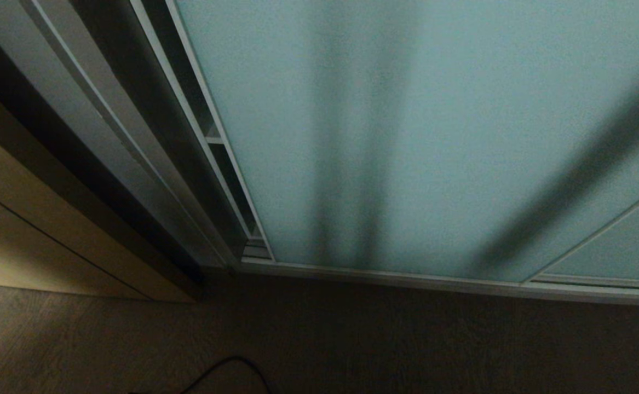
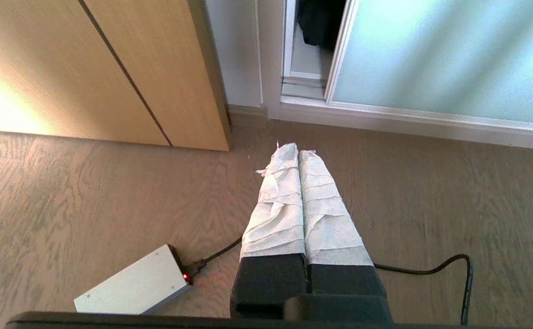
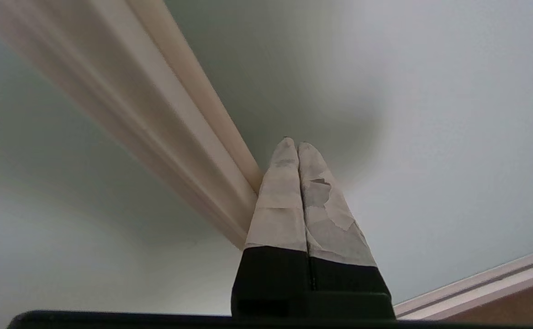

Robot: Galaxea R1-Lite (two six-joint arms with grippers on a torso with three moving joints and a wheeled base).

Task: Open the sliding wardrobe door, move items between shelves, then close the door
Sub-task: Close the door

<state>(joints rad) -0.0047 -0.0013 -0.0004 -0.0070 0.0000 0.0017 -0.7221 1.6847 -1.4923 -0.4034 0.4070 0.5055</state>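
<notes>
The sliding wardrobe door (image 1: pixel 407 137) is a frosted teal glass panel that fills most of the head view. It stands slid a narrow gap away from the wardrobe's left side. In that gap a thin pale shelf edge (image 1: pixel 215 140) shows. The left wrist view shows the door (image 2: pixel 430 55) and, in the gap, a black fabric item (image 2: pixel 319 23) above a pale shelf (image 2: pixel 305 59). My right gripper (image 3: pixel 297 144) is shut and empty, its taped tips close against the glass (image 3: pixel 430 114) beside the door's pale frame bar (image 3: pixel 179 128). My left gripper (image 2: pixel 298 151) hangs shut over the floor.
A beige wooden cabinet (image 1: pixel 34 241) (image 2: pixel 111 68) stands left of the wardrobe. The door's bottom track (image 1: pixel 434 282) runs along the wood floor (image 1: pixel 352 339). A silver box (image 2: pixel 134 288) with a red light and a black cable (image 2: pixel 449 265) lie on the floor near my left gripper.
</notes>
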